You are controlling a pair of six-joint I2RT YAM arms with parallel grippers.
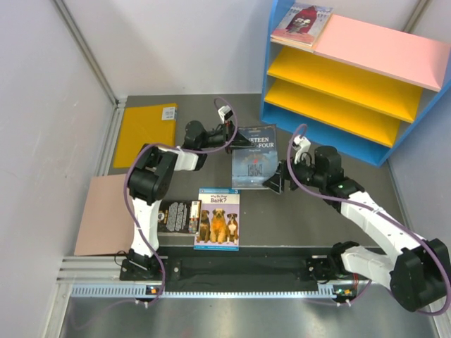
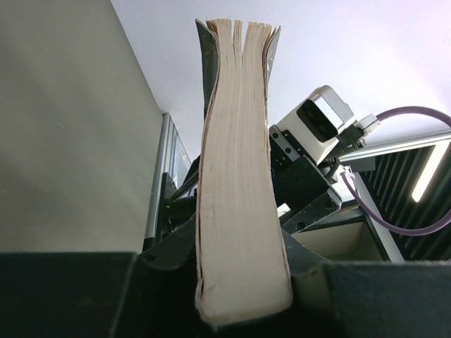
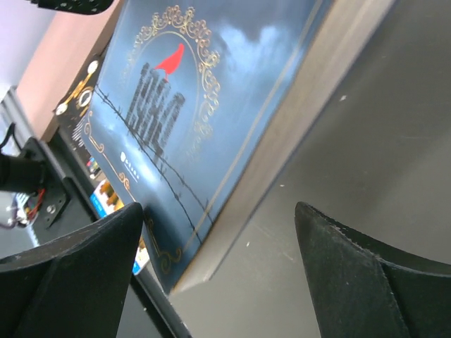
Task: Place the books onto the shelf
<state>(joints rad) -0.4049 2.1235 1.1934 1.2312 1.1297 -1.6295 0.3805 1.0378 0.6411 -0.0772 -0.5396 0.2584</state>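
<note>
Dark navy book (image 1: 255,156) gripped above the table (image 1: 317,218), not yet shelved.
Left gripper (image 1: 231,137) clenched on its page edge, apparently tipping it up; right gripper (image 1: 276,182) released, straddling the opposite corner, probably to share the lift; shelf (image 1: 268,77) well apart.

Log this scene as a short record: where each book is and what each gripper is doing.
on shelf: red-and-white book, lying on top of the shelf
gripped: dark navy book, clamped at one edge by the left gripper
right gripper: open, at that book's opposite edge, not gripping
on table: blue dog book, black book beside it
fifth book: yellow, at the back left of the table
</note>
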